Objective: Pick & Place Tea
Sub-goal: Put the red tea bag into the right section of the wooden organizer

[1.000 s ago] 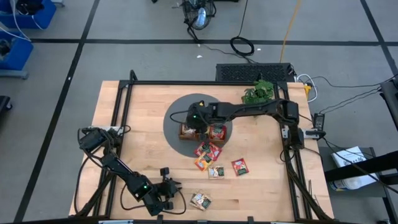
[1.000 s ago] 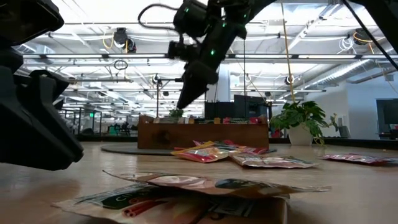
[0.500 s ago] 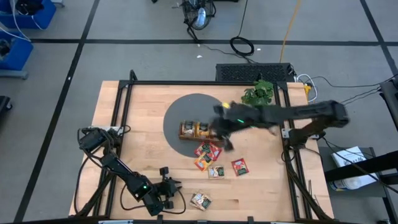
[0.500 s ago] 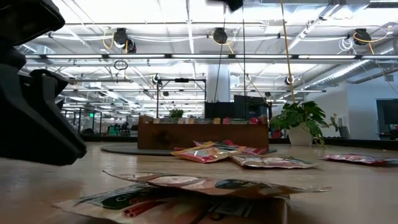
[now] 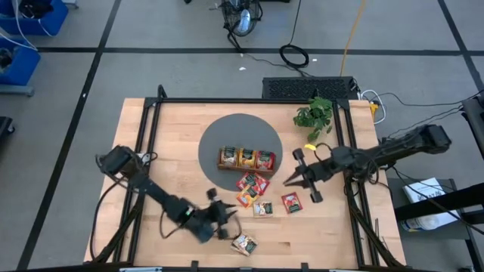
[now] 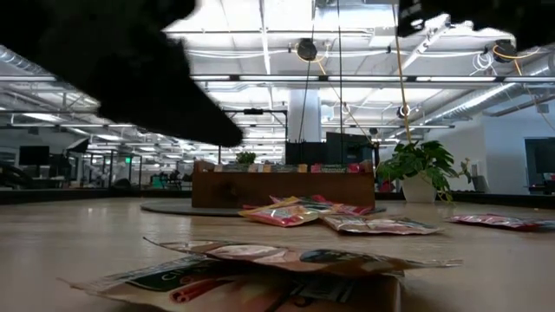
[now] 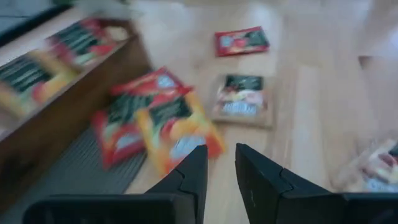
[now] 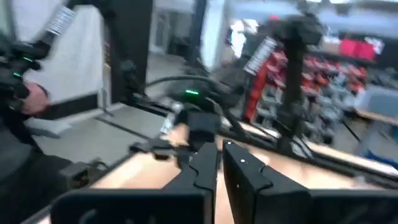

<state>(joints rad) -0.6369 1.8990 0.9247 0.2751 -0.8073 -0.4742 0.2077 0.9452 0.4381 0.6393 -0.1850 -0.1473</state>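
Observation:
A brown wooden tray (image 5: pixel 247 159) stands on a grey round mat (image 5: pixel 227 128), with tea sachets in its three compartments. More tea lies loose on the table: a red and orange pile (image 5: pixel 252 186) (image 7: pixel 155 118), a sachet (image 5: pixel 263 208) (image 7: pixel 241 99), a red one (image 5: pixel 292 202) (image 7: pixel 242 40), and one near the front edge (image 5: pixel 243 243) (image 6: pixel 277 260). My left gripper (image 5: pixel 225 221) (image 7: pixel 221 165) hovers left of the near sachet, open by a narrow gap, with nothing between its fingers. My right gripper (image 5: pixel 290 181) (image 8: pixel 219 155) hangs right of the pile, shut and empty.
A potted plant (image 5: pixel 314 113) stands at the table's far right. A black frame rail (image 5: pixel 151 128) runs around the table. A person's hand (image 8: pixel 28 93) shows in the room beyond the table. Bare wood lies left of the mat.
My right gripper has risen from over the tray and swung toward the table's right edge, leaving the tray's compartments uncovered. My left gripper has moved from the near edge toward the far right, closer to the loose sachets. The tea has stayed where it was.

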